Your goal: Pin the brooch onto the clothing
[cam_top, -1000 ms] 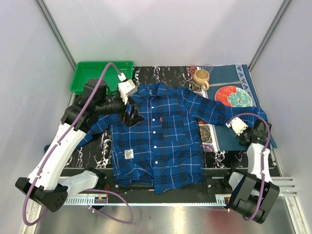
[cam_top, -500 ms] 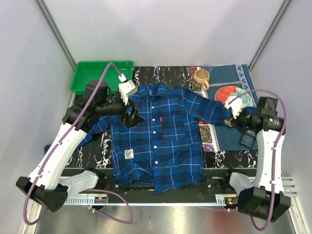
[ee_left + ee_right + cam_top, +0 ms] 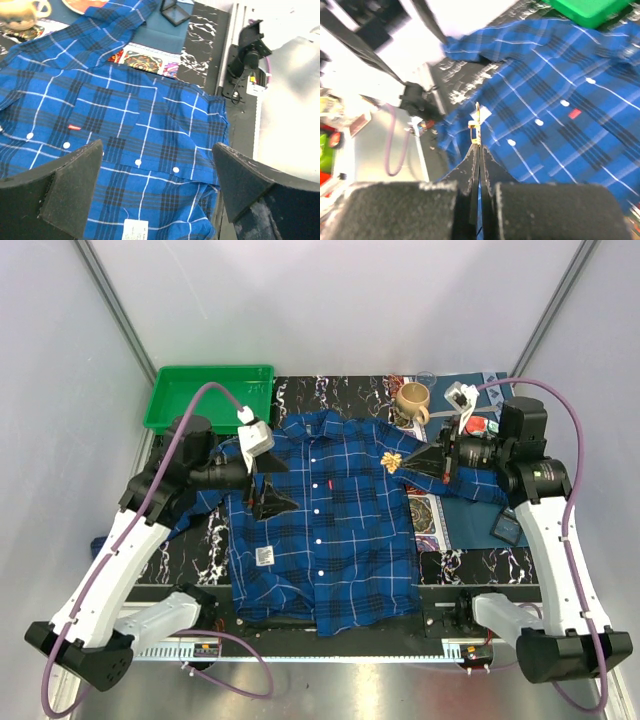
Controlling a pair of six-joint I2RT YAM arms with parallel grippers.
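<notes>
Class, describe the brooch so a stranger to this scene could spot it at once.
Find the blue plaid shirt spread in the middle. Over its upper part, below the mug in the top view, the right gripper pinches the brooch. It is a tiny pale gold flower, unlike the round white buttons or the white rectangular label.

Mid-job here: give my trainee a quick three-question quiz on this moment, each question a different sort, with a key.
1. True or false: the right claw is shut on the brooch.
2. Which claw hangs open above the shirt? A) left claw B) right claw C) neither
3. Fill in: the tray at the table's far left corner is coloured ____.

Key: 1 true; 2 A; 3 green.
</notes>
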